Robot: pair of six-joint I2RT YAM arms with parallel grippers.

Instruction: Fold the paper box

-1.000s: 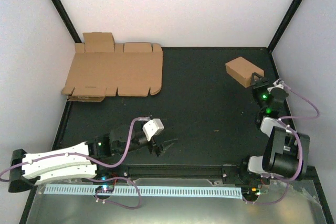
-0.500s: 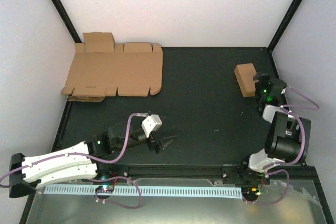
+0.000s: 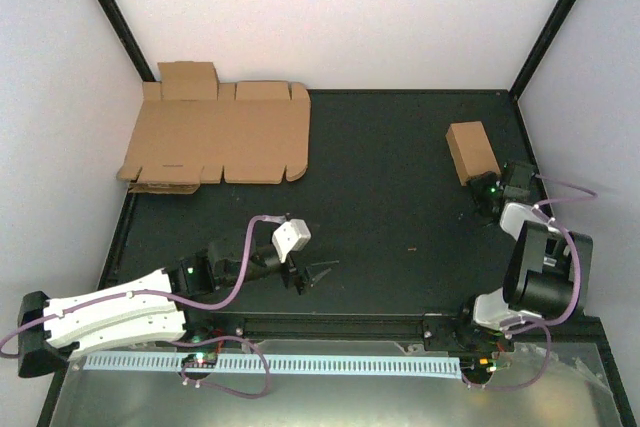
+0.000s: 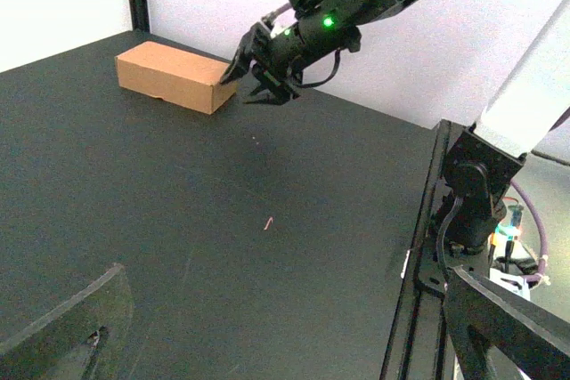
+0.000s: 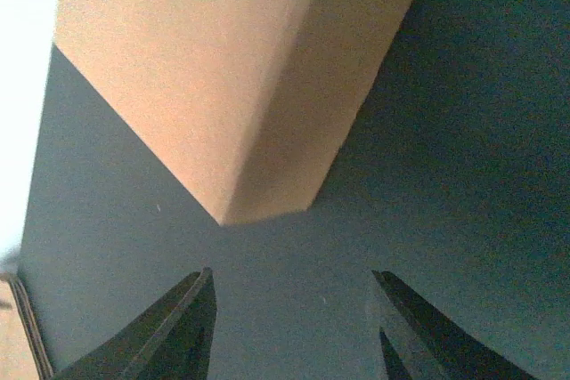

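Right claw sits at the 5 o'clock corner of the paper box, its two dark fingers parted and holding nothing. Its own camera shows the box's near corner just ahead of the fingertips, with a strip of dark table between them. A second ago this claw was pressed against the box's 3 o'clock end and the box lay skewed, with its long side running diagonally. Now the box lies with its long side running almost straight from near to far, and the claw has drawn back toward the robot's base. The box is a small, plain brown carton, fully folded, resting flat at about 2 o'clock on the black table. Every face in view is shut, so nothing inside it can be seen. The left camera shows the box lying on its broad side with the right claw low beside its end. The left claw hovers at about 7 o'clock on the table, its jaws spread to their widest and empty, much as it was a second ago, well apart from the box. Larger flat cardboard sheets lie at 10 o'clock, unmoved.
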